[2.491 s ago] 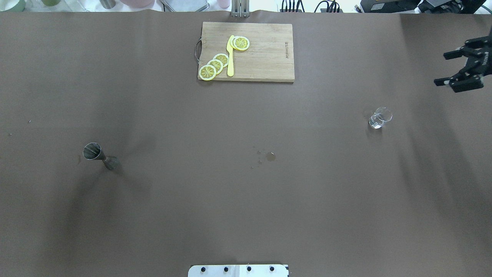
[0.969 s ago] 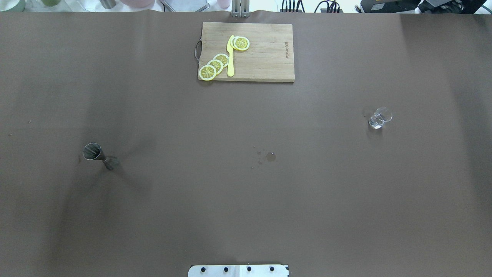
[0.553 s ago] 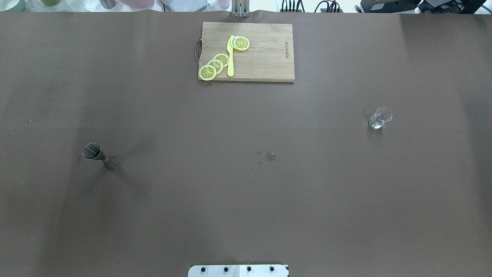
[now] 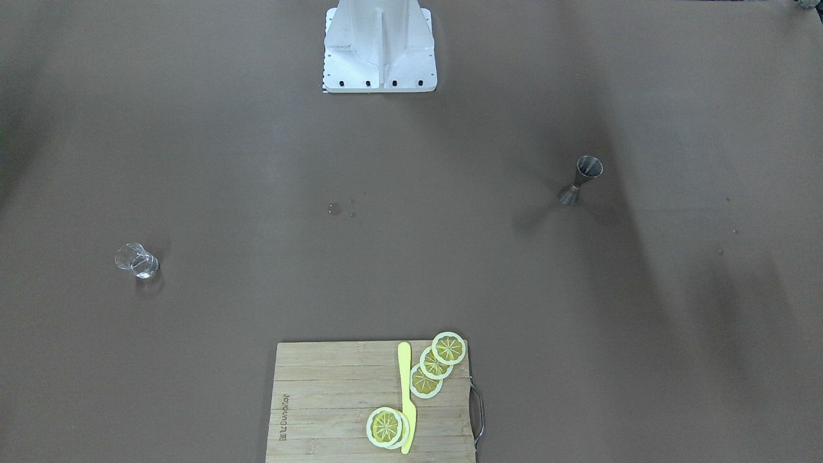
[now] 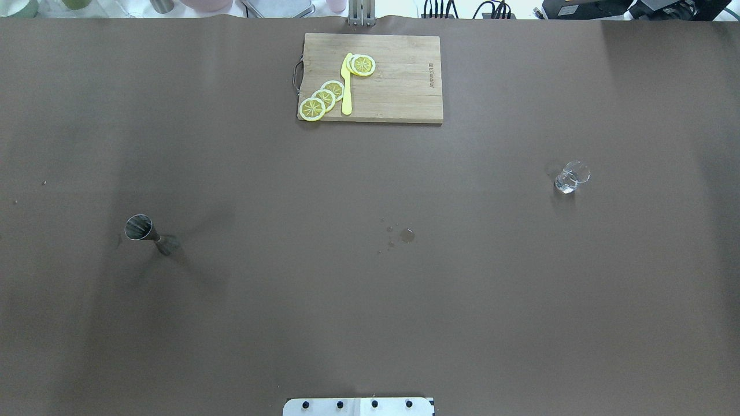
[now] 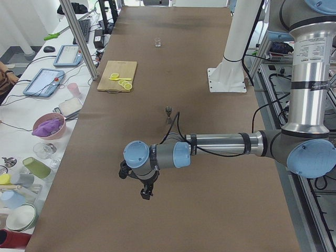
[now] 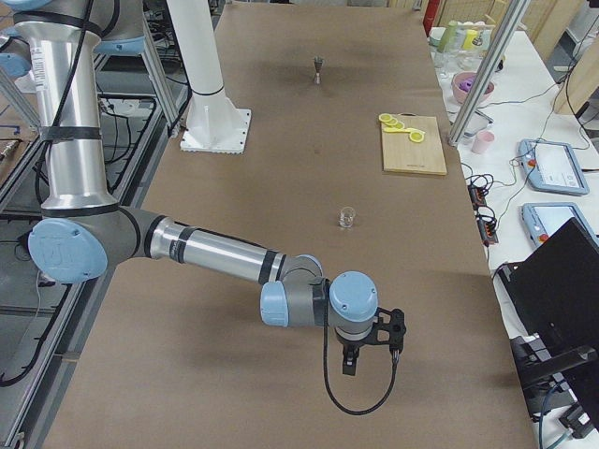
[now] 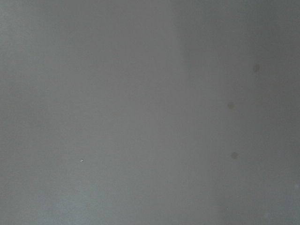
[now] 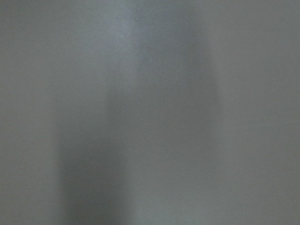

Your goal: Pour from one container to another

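The small clear glass cup (image 5: pixel 569 178) stands alone on the right half of the brown table, also seen in the front-facing view (image 4: pixel 136 262). The grey steel jigger (image 5: pixel 147 234) (image 4: pixel 582 179) stands upright on the left half, far from the cup. No gripper appears in the overhead or front-facing views. My left gripper (image 6: pixel 140 190) hangs over the table's left end, well short of the jigger (image 6: pixel 168 112). My right gripper (image 7: pixel 372 354) hangs over the right end, nearer the camera than the cup (image 7: pixel 347 218). Both are open.
A wooden cutting board (image 5: pixel 399 81) with lemon slices (image 5: pixel 324 98) and a yellow knife (image 5: pixel 347 86) lies at the far middle. A few liquid drops (image 5: pixel 407 234) mark the table's centre. The robot's white base (image 4: pixel 379 45) stands at the near edge. Both wrist views show only bare table.
The right gripper, open at the overhead view's right edge 2.5 s ago, has left that view. The cup and jigger have not moved.
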`<state>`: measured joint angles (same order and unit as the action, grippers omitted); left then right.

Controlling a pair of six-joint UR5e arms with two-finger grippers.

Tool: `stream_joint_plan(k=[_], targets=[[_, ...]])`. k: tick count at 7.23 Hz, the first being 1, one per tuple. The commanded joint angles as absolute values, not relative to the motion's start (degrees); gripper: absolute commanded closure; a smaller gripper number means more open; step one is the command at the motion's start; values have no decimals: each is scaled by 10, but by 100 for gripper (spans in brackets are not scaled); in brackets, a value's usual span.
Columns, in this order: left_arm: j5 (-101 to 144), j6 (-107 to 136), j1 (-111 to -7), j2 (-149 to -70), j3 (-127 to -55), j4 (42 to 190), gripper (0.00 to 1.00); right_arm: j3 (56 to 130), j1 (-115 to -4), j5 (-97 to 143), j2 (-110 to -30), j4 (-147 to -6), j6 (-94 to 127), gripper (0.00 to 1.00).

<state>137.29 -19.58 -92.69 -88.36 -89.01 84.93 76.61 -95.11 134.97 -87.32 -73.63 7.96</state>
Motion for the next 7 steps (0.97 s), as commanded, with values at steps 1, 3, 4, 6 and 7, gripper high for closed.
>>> stream_joint_plan(k=[1, 3, 4, 6, 7], targets=[[1372, -198, -936, -883, -882, 845, 1, 852, -951, 1344, -888, -818, 86, 0], [1373, -198, -935, -883, -873, 845, 1, 916, -951, 1326, -889, -892, 85, 0], [1372, -198, -935, -883, -871, 845, 1, 917, -951, 1325, -890, -890, 80, 0], [1373, -198, -935, -883, -864, 845, 1, 916, -950, 1325, -891, -889, 79, 0], [1374, -199, -936, -880, -866, 844, 1, 916, -951, 1325, -894, -889, 78, 0]])
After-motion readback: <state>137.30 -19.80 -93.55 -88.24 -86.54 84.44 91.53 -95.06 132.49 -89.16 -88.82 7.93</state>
